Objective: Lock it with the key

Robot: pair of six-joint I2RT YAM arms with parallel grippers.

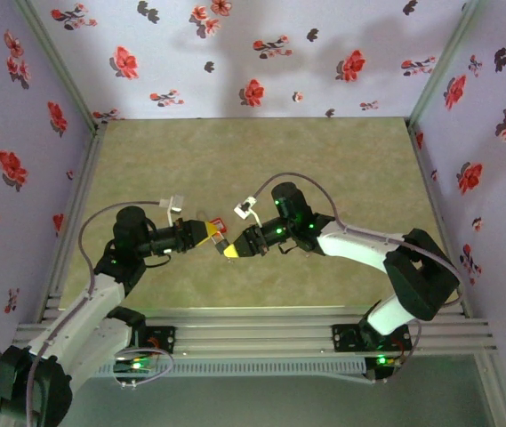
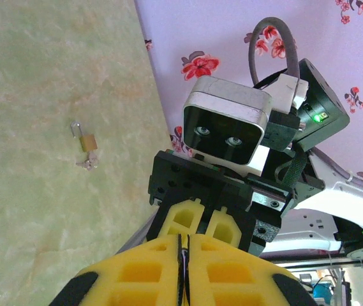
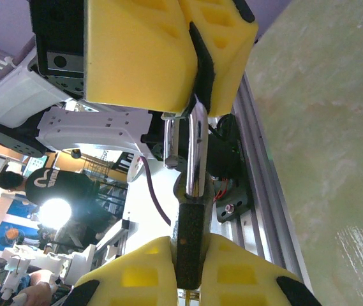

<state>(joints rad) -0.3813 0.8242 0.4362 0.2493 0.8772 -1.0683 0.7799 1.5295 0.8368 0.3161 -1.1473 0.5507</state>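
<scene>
The tiny key with the black plastic head could not be picked out for certain. The nearest match was a narrow black block [image 3: 191, 223], clamped between the yellow foam fingers of the right gripper [image 3: 189, 255] at the bottom centre of the right wrist view. Whether that was the key's head or a lock body seen on edge could not be told. Two shiny silver bars [image 3: 198, 153] ran up from it to the left gripper [image 3: 197, 105] in the upper half of that frame. The left gripper was closed, and the bars' upper ends were hidden at its fingertips. In the top view the two grippers stood tip to tip at the centre, with a red padlock [image 1: 219, 224] just beside the left tip. In the left part of the left wrist view, a small brass padlock [image 2: 89, 141] lay well apart on the pale green marbled tabletop [image 2: 34, 229].
</scene>
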